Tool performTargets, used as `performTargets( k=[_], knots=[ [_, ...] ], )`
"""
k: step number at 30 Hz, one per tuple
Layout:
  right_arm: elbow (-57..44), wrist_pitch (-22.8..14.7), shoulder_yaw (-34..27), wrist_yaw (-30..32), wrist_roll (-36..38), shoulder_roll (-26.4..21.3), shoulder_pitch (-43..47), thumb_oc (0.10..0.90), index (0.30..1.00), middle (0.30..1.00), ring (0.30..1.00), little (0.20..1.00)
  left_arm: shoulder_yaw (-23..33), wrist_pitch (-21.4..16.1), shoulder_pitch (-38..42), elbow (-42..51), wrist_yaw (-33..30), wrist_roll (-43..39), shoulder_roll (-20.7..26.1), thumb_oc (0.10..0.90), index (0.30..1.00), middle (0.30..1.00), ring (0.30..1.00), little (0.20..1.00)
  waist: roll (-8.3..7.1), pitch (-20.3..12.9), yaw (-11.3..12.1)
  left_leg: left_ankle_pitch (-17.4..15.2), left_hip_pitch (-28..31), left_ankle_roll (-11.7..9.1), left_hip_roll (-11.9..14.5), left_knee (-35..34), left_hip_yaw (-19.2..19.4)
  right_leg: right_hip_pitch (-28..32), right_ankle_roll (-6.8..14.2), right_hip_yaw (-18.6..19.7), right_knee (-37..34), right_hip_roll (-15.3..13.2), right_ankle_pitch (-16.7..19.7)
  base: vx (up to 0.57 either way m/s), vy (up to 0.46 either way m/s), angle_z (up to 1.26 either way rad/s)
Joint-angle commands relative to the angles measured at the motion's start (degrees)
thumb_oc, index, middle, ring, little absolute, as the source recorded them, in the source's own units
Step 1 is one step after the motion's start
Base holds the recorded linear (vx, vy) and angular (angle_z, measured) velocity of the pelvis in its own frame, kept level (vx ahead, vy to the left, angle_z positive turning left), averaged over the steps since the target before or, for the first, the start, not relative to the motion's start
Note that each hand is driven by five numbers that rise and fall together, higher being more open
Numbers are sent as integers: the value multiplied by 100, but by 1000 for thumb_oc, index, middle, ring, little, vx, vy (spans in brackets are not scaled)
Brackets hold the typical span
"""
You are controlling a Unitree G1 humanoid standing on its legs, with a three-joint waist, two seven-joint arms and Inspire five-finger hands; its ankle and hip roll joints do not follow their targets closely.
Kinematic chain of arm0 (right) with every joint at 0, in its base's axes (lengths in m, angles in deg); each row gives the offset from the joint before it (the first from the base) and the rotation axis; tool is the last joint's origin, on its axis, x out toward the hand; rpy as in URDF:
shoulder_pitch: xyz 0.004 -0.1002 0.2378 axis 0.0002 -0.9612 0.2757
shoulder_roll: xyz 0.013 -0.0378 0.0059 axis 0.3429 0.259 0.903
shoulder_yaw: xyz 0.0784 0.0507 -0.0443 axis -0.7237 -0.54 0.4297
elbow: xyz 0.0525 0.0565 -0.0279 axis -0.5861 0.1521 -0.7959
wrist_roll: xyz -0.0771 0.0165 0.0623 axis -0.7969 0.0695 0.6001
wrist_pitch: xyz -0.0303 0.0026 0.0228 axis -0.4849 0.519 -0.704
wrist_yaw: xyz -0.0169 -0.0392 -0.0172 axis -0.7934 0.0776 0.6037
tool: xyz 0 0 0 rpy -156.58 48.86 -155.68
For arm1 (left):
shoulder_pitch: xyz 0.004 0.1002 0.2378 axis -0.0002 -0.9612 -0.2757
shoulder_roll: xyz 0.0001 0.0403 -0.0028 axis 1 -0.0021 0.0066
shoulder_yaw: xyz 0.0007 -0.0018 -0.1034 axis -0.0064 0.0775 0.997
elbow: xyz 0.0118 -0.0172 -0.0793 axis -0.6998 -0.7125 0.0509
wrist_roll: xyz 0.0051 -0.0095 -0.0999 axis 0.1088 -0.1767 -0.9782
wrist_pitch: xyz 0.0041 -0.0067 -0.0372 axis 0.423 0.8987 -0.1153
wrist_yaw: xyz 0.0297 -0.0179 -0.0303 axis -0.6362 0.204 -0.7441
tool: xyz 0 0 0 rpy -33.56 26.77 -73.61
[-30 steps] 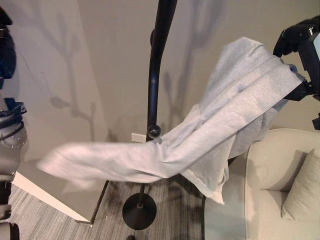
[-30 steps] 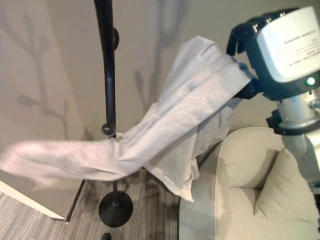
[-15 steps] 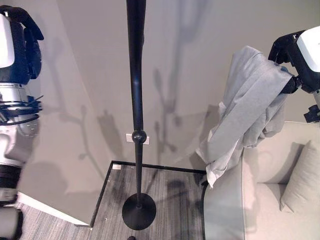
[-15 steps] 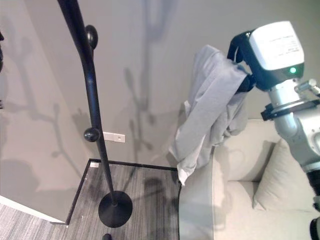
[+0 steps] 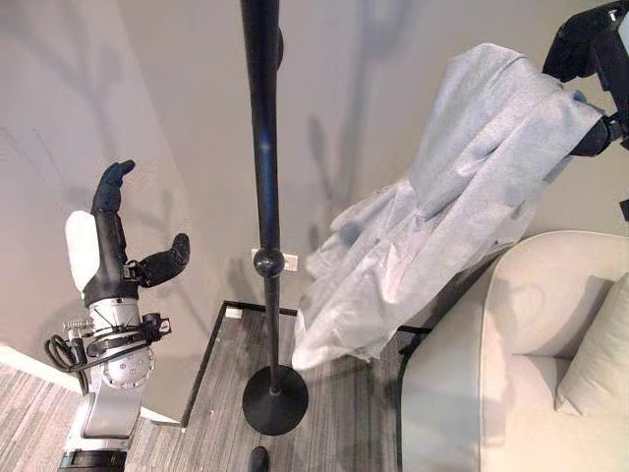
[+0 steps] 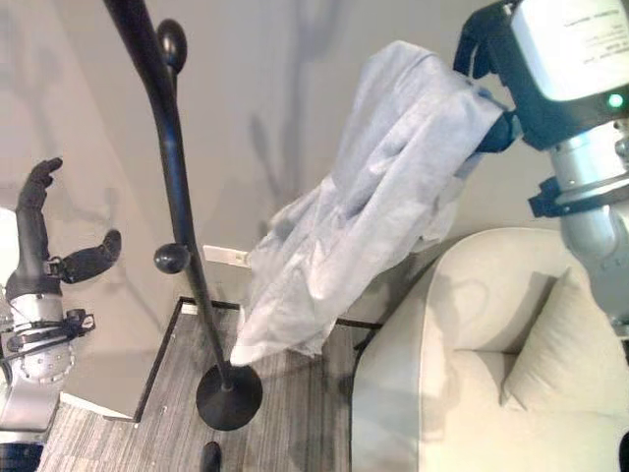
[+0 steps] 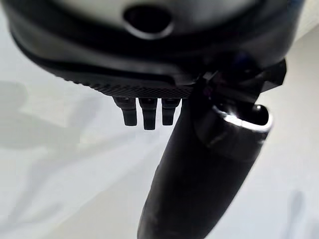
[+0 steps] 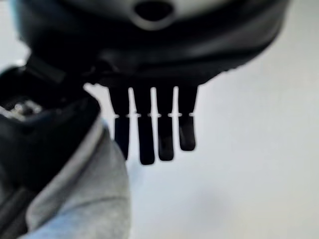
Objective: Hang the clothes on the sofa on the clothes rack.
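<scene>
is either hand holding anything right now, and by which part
The right hand holds the light grey cloth garment by its bunched upper end, the rest hanging free beside the black rack pole. The left hand is open and holds nothing.

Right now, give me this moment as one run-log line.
right hand: holds grey garment raised over sofa | left hand: open, empty | clothes rack: bare | hang: not yet done

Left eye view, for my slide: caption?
Right hand holds grey garment beside black rack; left hand open.
</scene>
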Motion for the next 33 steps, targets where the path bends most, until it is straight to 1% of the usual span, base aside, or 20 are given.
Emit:
performTargets(
  k=[1, 7, 9, 11, 14, 15, 17, 18, 20, 21, 23, 25, 26, 27, 28, 29, 30, 31, 32, 33],
  knots=[
    [-211, 217, -727, 370, 328, -497, 313, 400, 300, 300, 300, 300, 383, -590, 91, 801, -318, 214, 279, 800, 900, 900, 900, 900, 64, -840, 363, -712, 123, -284, 596, 96, -100, -146, 95, -242, 458, -102, -163, -83, -132, 4],
    [-590, 94, -1154, 350, 293, -368, -159, 400, 300, 300, 300, 300, 531, -598, -367, 848, -292, 249, 156, 800, 900, 900, 900, 900, 29, -739, 522, -591, -28, -426, 786, 249, -225, -104, -93, -270, 451, 127, -372, -95, -151, 16],
    [-790, -52, -1276, 413, 429, -395, -168, 400, 300, 300, 300, 300, 530, -624, -538, 899, -275, 297, 221, 800, 900, 900, 900, 900, 12, -546, 647, -355, -250, -587, 1008, 443, -402, -102, -320, -294, 481, 436, -575, -197, -279, 28],
    [-813, -93, -1282, 427, 477, -431, -134, 400, 300, 300, 300, 300, 520, -629, -568, 946, -260, 318, 235, 800, 900, 900, 900, 900, 34, -480, 656, -233, -333, -672, 1094, 465, -507, -87, -400, -332, 483, 563, -619, -157, -190, 22],
    [-914, -186, -1247, 487, 537, -560, 45, 400, 300, 300, 300, 300, 511, -650, -697, 1052, -188, 395, 236, 800, 900, 900, 900, 900, 102, -308, 745, 276, -558, -897, 1268, 309, -688, -40, -499, -459, 337, 809, -667, -286, -193, 36],
    [-954, -173, -1248, 580, 491, -795, 190, 400, 300, 300, 300, 300, 445, -705, -574, 1027, -203, 410, 247, 800, 900, 900, 900, 900, 118, -16, 727, 881, -912, -1045, 1369, 239, -650, -95, -569, -701, 258, 844, -574, -499, -151, 52],
    [-1005, -174, -1287, 579, 533, -837, 137, 400, 300, 300, 300, 300, 401, -743, -592, 1105, -146, 386, 174, 800, 900, 900, 900, 900, 96, 25, 626, 587, -949, -893, 1362, 586, -503, -288, -545, -851, 251, 725, -418, -504, -54, 105],
    [-1009, -203, -1286, 598, 530, -875, 101, 400, 300, 300, 300, 300, 280, -812, -617, 1158, -75, 325, 88, 800, 900, 900, 900, 900, 66, -16, 508, 92, -708, -834, 1365, 1118, -416, -455, -560, -960, 222, 567, -285, -489, 62, 75],
    [-983, -218, -1260, 504, 493, -804, 47, 400, 300, 300, 300, 300, 82, -834, -683, 1000, 75, 189, -73, 800, 900, 900, 900, 900, 59, -135, 270, -789, -158, -766, 1212, 2355, -697, -714, -518, -915, 216, 340, -9, -394, 169, 13],
    [-962, -199, -1240, 492, 474, -762, 62, 400, 300, 300, 300, 300, -14, -855, -625, 947, 105, 142, -100, 800, 900, 900, 900, 900, 92, -161, 195, -889, 41, -760, 1177, 2468, -795, -809, -479, -910, 259, 282, 78, -329, 324, 62],
    [-829, -88, -1152, 433, 354, -643, -3, 400, 300, 300, 300, 300, -387, -868, -391, 846, 197, 44, -199, 800, 900, 900, 900, 900, 252, -270, -134, -1166, 739, -771, 1229, 2139, -868, -1239, -342, -913, 518, 139, 259, -342, 370, 68],
    [-847, -14, -1363, 466, 269, -550, -257, 400, 300, 300, 300, 300, -1098, -870, -138, 761, 564, -85, -313, 800, 900, 900, 900, 900, 441, -366, -488, -1976, 1137, -444, 1044, 1063, -438, -1730, -88, -889, 904, -246, 547, -474, 568, 68],
    [-878, 70, -1397, 468, 173, -418, -350, 400, 300, 300, 300, 300, -1461, -936, 7, 773, 764, -139, -275, 800, 900, 900, 900, 900, 460, -306, -532, -2012, 1281, -278, 760, 595, -333, -1914, 138, -833, 878, -517, 894, -630, 715, 33],
    [-885, 162, -1357, 462, -2, -303, -337, 400, 300, 300, 300, 300, -1712, -1042, 29, 812, 977, -220, -211, 800, 900, 900, 900, 900, 367, -224, -513, -1922, 1370, -120, 303, 232, -185, -1966, 331, -898, 572, -902, 1408, -654, 639, -21],
    [-900, 264, -1236, 457, -159, -212, -241, 400, 300, 300, 300, 300, -1843, -1113, -42, 885, 1136, -484, -199, 800, 900, 900, 900, 900, 355, -98, -453, -1863, 1315, -43, 106, 229, -29, -1962, 472, -1064, 277, -1183, 1738, -674, 544, -118],
    [-944, 307, -972, 351, -198, -170, 40, 400, 300, 300, 300, 300, -1915, -1161, -114, 933, 1440, -1206, -247, 800, 900, 900, 900, 900, 402, 36, -414, -1795, 1208, 51, 19, 276, 81, -1876, 345, -991, 297, -1109, 1471, -707, 447, -109],
    [-923, 228, -661, 332, -109, -150, 407, 400, 300, 300, 300, 300, -1968, -1203, -320, 1017, 1875, -2066, -260, 800, 900, 900, 900, 900, 439, 79, -393, -1665, 1038, 127, -82, 322, 155, -1780, 209, -750, 816, -876, 1120, -688, 390, -82],
    [-924, 140, -437, 237, -46, -186, 658, 400, 300, 300, 300, 300, -1971, -1158, -512, 1087, 2229, -2661, -204, 800, 900, 900, 900, 900, 469, 43, -370, -1548, 846, 199, -115, 382, 178, -1622, 137, -367, 1195, -450, 601, -525, 260, -52],
    [-897, 68, -189, 199, -34, -202, 927, 400, 300, 300, 300, 300, -1879, -1107, -777, 1212, 2481, -2967, -110, 800, 900, 900, 900, 900, 460, -68, -245, -1514, 688, 232, -159, 441, 303, -1376, 95, -279, 1204, -236, 338, -321, 132, -44],
    [-831, 50, -50, 190, -24, -124, 1057, 400, 300, 300, 300, 300, -1791, -1071, -996, 1320, 2706, -3155, -56, 800, 900, 900, 900, 900, 456, -173, -200, -1474, 664, 256, -192, 413, 347, -1372, 55, -267, 1083, -238, 414, -160, 18, -49]
  ],
)
